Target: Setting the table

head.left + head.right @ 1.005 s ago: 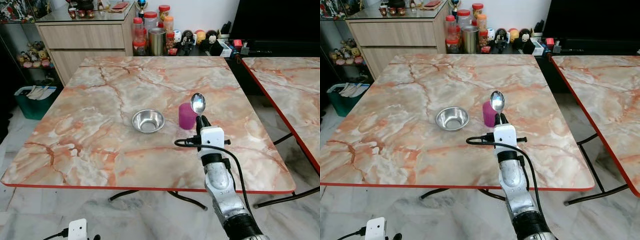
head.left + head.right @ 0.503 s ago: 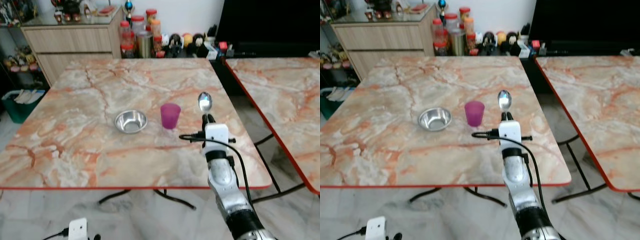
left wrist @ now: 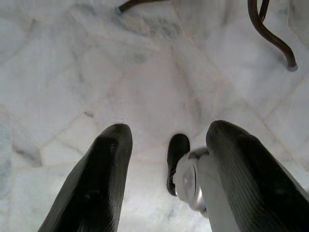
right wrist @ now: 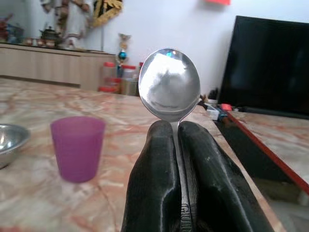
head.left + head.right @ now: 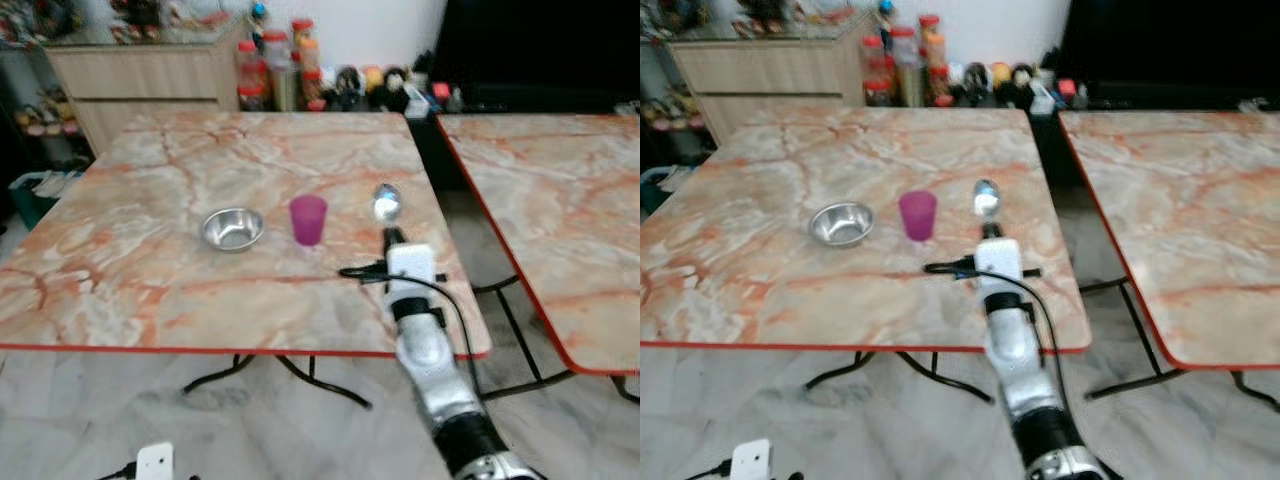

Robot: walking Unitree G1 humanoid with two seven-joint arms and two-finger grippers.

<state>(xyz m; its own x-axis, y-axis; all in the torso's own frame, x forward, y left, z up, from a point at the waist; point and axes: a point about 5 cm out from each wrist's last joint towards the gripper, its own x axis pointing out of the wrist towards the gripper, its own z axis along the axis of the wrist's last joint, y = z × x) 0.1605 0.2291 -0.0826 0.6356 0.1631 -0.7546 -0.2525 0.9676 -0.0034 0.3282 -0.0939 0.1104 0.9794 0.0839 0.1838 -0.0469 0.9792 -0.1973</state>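
Observation:
My right gripper point(image 5: 388, 236) is shut on a metal spoon point(image 5: 386, 203), holding it upright with the bowl end up, above the near right part of the marble table point(image 5: 150, 290). In the right wrist view the spoon point(image 4: 169, 86) rises from between the two black fingers point(image 4: 154, 183). A purple cup point(image 5: 308, 219) stands on the table to the left of the spoon, and a steel bowl point(image 5: 233, 228) sits further left. My left gripper point(image 3: 164, 145) hangs low over the floor, open and holding nothing.
A second marble table point(image 5: 560, 210) stands to the right, with a gap of floor between the two. Behind the table are a wooden sideboard point(image 5: 150, 75), jars point(image 5: 270, 70) and small figures point(image 5: 375, 80), and a dark screen point(image 5: 540, 50). The floor point(image 5: 200, 430) is pale marble.
The camera has swung right and drawn back, so the table, bowl and cup shifted left in view. My right gripper still holds the spoon upright, now to the right of the cup.

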